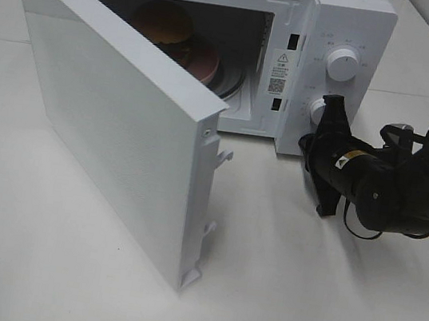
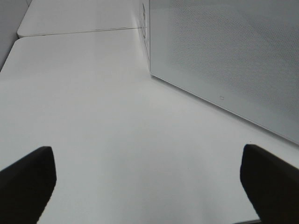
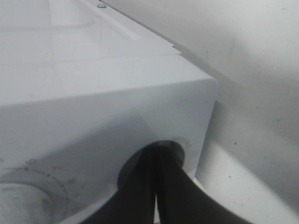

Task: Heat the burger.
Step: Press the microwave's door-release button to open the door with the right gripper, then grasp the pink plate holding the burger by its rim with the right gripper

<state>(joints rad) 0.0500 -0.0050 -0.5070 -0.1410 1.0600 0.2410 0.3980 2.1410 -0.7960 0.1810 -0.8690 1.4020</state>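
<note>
Exterior high view: the burger (image 1: 164, 22) sits inside the microwave (image 1: 356, 20), well apart from the right end effector (image 1: 327, 105) and half hidden by the open door (image 1: 106, 128). The right end effector is pinched narrow at the lower knob (image 1: 316, 109). The left end effector (image 2: 147, 184) is spread wide over the white tabletop (image 2: 117, 121), with its fingertips cropped.

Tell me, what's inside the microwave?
A burger on a pink plate sits inside the microwave. The open door covers part of the plate and the left of the inside, so anything there is hidden.
</note>
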